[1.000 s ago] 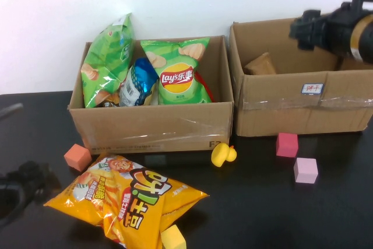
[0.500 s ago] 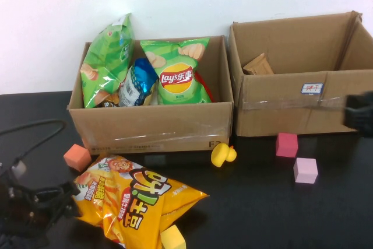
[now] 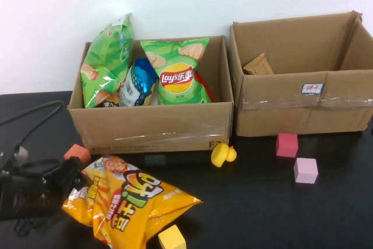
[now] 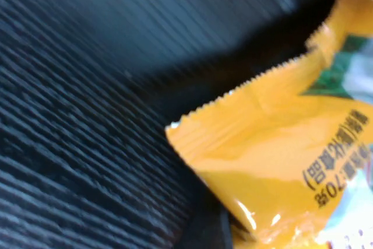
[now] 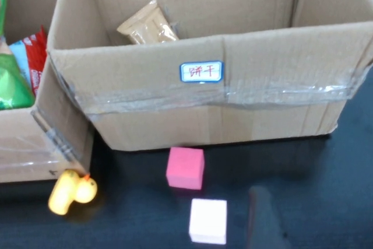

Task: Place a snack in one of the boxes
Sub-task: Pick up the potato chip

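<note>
Nearest us, at 6 o'clock on the table [image 3: 262, 214], a yellow block [image 3: 172, 238] sits just beside the lower edge of the orange snack bag [image 3: 131, 205]. The bag lies flat at about 7 o'clock, crumpled at its left end. Left gripper [image 3: 55, 185] is low at 8 o'clock, jaws spread wide and released, right at the bag's left edge; we can't tell if it touches. The left wrist view shows the bag's serrated seam [image 4: 274, 144] close up over the dark table.

Right gripper is out of every view, so we can't tell how its jaws stand.

Mid-table: orange block [image 3: 76, 151] just behind the bag at 9 o'clock, yellow duck [image 3: 222, 154] near centre against the left box's front corner, dark pink block [image 3: 287, 144] and pale pink block [image 3: 305, 170] at 3 o'clock.

Far side: left box [image 3: 154, 126] at 11 o'clock holds green chip bags [image 3: 178, 77] and a blue packet [image 3: 139, 83]. Right box [image 3: 303, 106] at 1 o'clock, with a white label [image 3: 312, 88], holds one brown packet [image 3: 259, 64].
</note>
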Controlling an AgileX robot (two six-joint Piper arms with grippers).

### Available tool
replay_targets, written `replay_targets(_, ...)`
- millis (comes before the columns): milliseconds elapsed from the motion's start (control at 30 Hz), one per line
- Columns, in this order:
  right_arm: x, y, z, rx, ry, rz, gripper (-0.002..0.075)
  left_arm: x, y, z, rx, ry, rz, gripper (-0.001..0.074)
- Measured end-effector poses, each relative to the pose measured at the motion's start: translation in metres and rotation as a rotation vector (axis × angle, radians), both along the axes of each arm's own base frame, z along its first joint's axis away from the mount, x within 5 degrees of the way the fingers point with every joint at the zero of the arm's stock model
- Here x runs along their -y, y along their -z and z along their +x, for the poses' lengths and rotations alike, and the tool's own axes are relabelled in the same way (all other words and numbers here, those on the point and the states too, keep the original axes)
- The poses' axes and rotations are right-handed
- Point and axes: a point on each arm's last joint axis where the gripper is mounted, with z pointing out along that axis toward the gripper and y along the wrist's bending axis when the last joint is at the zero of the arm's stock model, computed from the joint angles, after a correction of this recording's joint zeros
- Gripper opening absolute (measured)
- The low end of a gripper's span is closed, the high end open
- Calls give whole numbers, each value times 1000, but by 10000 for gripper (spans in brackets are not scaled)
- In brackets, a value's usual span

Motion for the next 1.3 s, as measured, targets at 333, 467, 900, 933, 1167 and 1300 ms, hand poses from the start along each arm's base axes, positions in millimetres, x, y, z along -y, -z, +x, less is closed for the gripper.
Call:
replay_targets(333,-1,2,-1,-23,-4,25,344,13,33,16,-43,102,-113,529)
replay_targets(467,-2,2,-1,-27,-4,27,307,24,36,19,-16,208,-207,311)
replay_targets(900,-2,2,-1,-29,-17,6,243,48,20,12,64,433,-475,296)
replay_targets(933,-1,2,-2,-31,-18,0,243,51,14,10,83,455,-504,296)
replay_targets(1167,0,4,-2,-46,-16,-31,228,54,-28,8,216,522,-528,295)
replay_targets(1300,1,4,-2,-49,-18,-40,223,56,-73,24,342,551,-535,295)
